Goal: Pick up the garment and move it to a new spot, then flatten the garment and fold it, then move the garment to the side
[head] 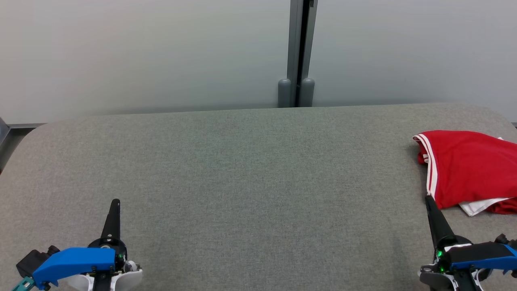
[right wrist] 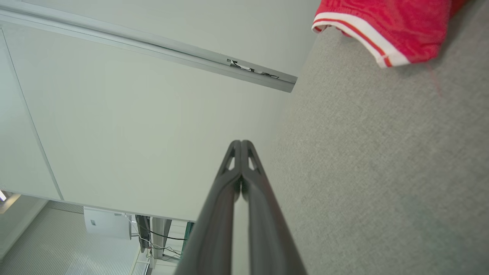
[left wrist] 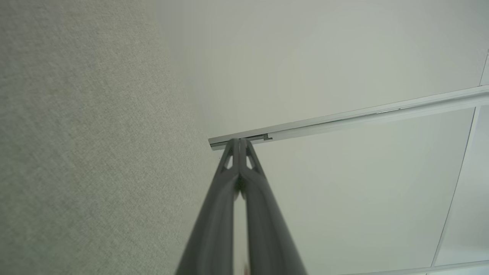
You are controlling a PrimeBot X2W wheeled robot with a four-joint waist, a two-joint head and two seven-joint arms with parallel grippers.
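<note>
Right pincer: My right gripper (head: 429,201) sits near right, its two dark fingers pressed together on nothing, tip just short of the cloth.
Left pincer: My left gripper (head: 116,203), near left, is likewise closed and holds nothing.
Garment: The red knit garment with white striped trim (head: 468,165) lies folded at the table's right, running out of the head view.
Handling: I judge it light, soft and limp. The striped hem nearest my right fingers looks the best hold.
Edges: The grey fabric-topped table (head: 242,182) rounds off at its far corners.
Open room: Centre and left offer broad space, and a pale partition wall (head: 141,52) stands beyond.
</note>
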